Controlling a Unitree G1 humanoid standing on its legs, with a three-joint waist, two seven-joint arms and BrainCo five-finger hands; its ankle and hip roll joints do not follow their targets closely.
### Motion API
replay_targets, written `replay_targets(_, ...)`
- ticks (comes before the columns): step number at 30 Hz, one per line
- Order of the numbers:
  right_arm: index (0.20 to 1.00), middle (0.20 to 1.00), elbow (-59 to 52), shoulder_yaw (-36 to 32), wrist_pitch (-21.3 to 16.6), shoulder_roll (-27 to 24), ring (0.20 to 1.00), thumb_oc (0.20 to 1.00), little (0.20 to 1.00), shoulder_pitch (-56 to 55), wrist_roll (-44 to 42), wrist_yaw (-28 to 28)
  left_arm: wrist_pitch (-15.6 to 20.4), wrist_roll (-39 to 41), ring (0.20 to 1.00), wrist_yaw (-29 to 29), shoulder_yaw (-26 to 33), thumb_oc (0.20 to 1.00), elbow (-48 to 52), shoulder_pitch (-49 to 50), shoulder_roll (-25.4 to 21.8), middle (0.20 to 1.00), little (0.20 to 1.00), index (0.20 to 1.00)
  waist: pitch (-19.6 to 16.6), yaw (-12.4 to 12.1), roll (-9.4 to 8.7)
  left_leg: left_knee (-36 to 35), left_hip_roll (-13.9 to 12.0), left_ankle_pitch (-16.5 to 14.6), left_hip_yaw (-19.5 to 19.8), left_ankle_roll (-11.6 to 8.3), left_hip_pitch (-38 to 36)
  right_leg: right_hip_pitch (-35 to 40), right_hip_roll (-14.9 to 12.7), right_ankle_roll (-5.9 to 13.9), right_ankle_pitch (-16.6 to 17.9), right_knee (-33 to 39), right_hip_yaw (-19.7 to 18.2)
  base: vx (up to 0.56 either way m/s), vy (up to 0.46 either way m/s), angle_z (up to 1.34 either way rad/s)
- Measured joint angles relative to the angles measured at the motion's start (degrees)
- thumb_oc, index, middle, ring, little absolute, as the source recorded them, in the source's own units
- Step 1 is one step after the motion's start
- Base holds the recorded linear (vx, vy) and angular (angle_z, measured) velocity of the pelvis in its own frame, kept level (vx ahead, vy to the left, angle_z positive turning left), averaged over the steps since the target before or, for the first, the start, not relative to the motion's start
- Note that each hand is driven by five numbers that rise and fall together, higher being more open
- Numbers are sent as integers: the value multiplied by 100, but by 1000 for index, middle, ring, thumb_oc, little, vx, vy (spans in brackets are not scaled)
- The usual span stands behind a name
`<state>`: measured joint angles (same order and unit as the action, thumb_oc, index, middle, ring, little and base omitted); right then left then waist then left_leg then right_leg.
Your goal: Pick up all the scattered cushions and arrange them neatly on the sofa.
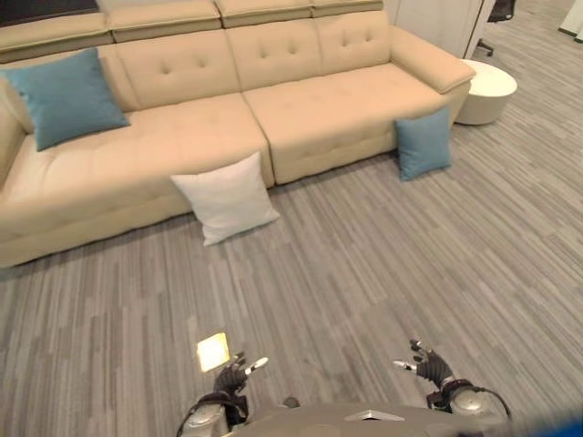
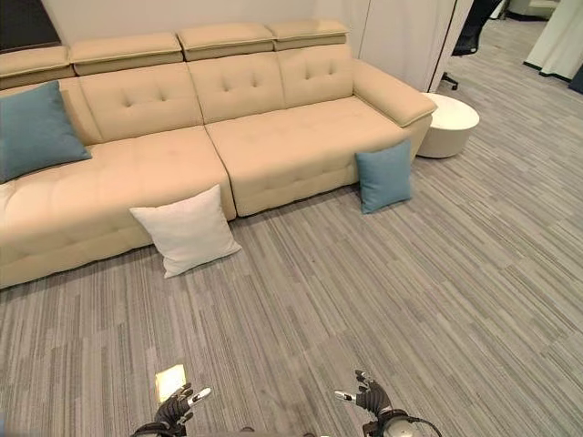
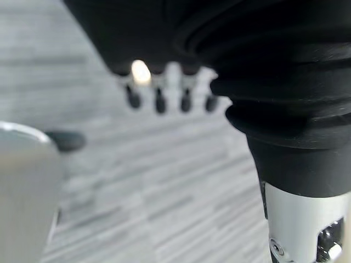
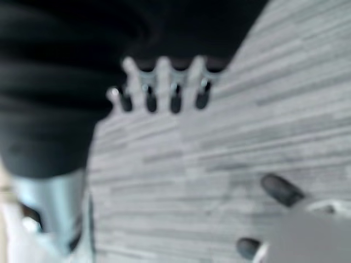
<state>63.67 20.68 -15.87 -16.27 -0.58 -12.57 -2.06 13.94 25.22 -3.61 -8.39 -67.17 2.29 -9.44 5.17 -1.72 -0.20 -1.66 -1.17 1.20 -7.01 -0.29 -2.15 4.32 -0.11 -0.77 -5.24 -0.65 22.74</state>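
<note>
Beige sofa (image 1: pixel 301 100) across upper frame. One teal cushion (image 1: pixel 66 96) propped on its seat at upper left. White cushion (image 1: pixel 228 198) on the striped grey floor (image 1: pixel 364 273), centre-left, leaning against the sofa front. Second teal cushion (image 1: pixel 424 143) on the floor at centre-right, also against the sofa front, near a round white table (image 1: pixel 485 91). Left hand (image 1: pixel 232 375) and right hand (image 1: pixel 430 364) low at bottom edge, fingers released and spread, grasping nothing.

Office lounge: beige sofa (image 1: pixel 228 100), grey carpet (image 1: pixel 383 273), office chair (image 2: pixel 469 32).
</note>
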Motion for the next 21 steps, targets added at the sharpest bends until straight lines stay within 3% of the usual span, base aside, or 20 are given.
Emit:
replay_targets(2, 1000, 1000, -18, 37, -2, -3, 1000, 1000, 1000, 46, 34, 4, 0, 6, 1000, 3, 1, 1000, -3, -44, 16, 1000, 1000, 1000, 77, -86, -16, 9, -7, 0, 126, -142, 151, -74, -2, -54, 12, 10, 172, -28, -31, 37)
replay_targets(4, 1000, 1000, -21, 50, -2, -6, 1000, 1000, 1000, 44, 49, 5, 2, 9, 1000, 23, 9, 1000, -2, -74, 10, 1000, 1000, 1000, 115, -113, -26, -10, -14, -5, 148, -152, 178, -73, 0, -117, 18, 4, 257, -72, 10, 47)
replay_targets(5, 1000, 1000, -148, 99, -18, -33, 1000, 1000, 1000, 14, 50, 29, 6, 3, 1000, 28, -2, 1000, -16, -131, 19, 1000, 1000, 1000, 153, -75, -51, 102, -28, -74, 25, -213, 356, -57, -58, -131, 32, 18, 579, -47, 42, 104)
replay_targets(6, 1000, 1000, -160, 101, -16, -15, 1000, 1000, 1000, 39, 51, 41, 8, 2, 1000, 26, -2, 1000, -40, -253, 35, 1000, 1000, 1000, 205, -1, -154, 140, -165, -108, -546, -186, 379, -86, -232, -179, -1, 7, 820, 78, 34, 101)
replay_targets(7, 1000, 1000, -193, 122, -16, -16, 1000, 1000, 1000, 69, 52, 43, 6, 2, 1000, 29, -2, 1000, -50, -243, 38, 1000, 1000, 1000, 224, -57, -214, 117, -203, -108, -748, -188, 320, -67, -305, -138, -31, -32, 849, 108, 91, 112)
replay_targets(8, 1000, 1000, -333, 136, -21, -67, 1000, 1000, 1000, 64, 52, 72, 1, -1, 1000, 33, -1, 1000, -76, -253, 71, 1000, 1000, 1000, 195, 100, -201, 147, -406, -96, -1292, -183, 244, 65, -387, -4, -32, -5, 1136, 120, 92, 75)
replay_targets(9, 1000, 1000, -411, 132, -19, -102, 1000, 1000, 1000, 67, 52, 84, 0, -2, 1000, 36, -3, 1000, -109, -286, 109, 1000, 1000, 1000, 154, 150, -138, 129, -507, -27, -1597, -164, 205, 87, -400, 63, -56, -60, 1234, 129, 157, 87)
replay_targets(10, 1000, 1000, -513, 140, -20, -69, 1000, 1000, 1000, 133, 53, 106, 1, -3, 1000, 48, 2, 1000, -163, -387, 118, 1000, 1000, 1000, 132, 188, -158, 99, -453, -8, -1782, 7, 164, 90, -518, 155, -63, -165, 1256, 218, 198, 40)
replay_targets(11, 1000, 1000, -604, 154, -52, 30, 1000, 1000, 1000, 235, 54, 104, 1, -4, 1000, 49, 5, 1000, -163, -419, 66, 1000, 1000, 1000, 58, 187, -250, 15, -278, -62, -1747, 119, 55, 128, -635, 255, -35, -157, 1225, 230, 216, 17)
replay_targets(14, 1000, 1000, -611, 152, -77, 112, 1000, 1000, 1000, 328, 54, 104, 5, -4, 1000, 48, 15, 1000, -163, -441, -30, 1000, 1000, 1000, 12, 118, -282, -65, -96, -142, -1739, 241, -83, 154, -836, 417, -71, -315, 1075, 162, 226, 5)
replay_targets(17, 1000, 1000, -600, 164, -74, 124, 1000, 1000, 1000, 323, 91, 103, 5, -9, 1000, 46, 160, 1000, -168, -401, -91, 1000, 1000, 1000, -20, 32, -198, -276, 79, -213, -1728, 341, -274, 29, -1104, 602, -175, -858, 1017, 164, 264, 0)
replay_targets(19, 1000, 1000, -601, 237, -73, 98, 1000, 1000, 1000, 341, 161, 107, 0, -11, 1000, 37, 178, 1000, -233, -374, -92, 1000, 1000, 1000, 21, 24, -109, -333, 85, -286, -1697, 432, -368, -328, -1373, 709, -253, -1883, 794, 87, 110, 4)
replay_targets(21, 1000, 1000, -610, 305, -71, 158, 1000, 1000, 1000, 280, 215, 99, 1, -11, 1000, 35, 178, 1000, -227, -357, -137, 1000, 1000, 1000, 50, 63, -170, -334, 148, -291, -1607, 486, -471, -779, -1690, 920, -424, -2833, 434, 64, 56, 27)
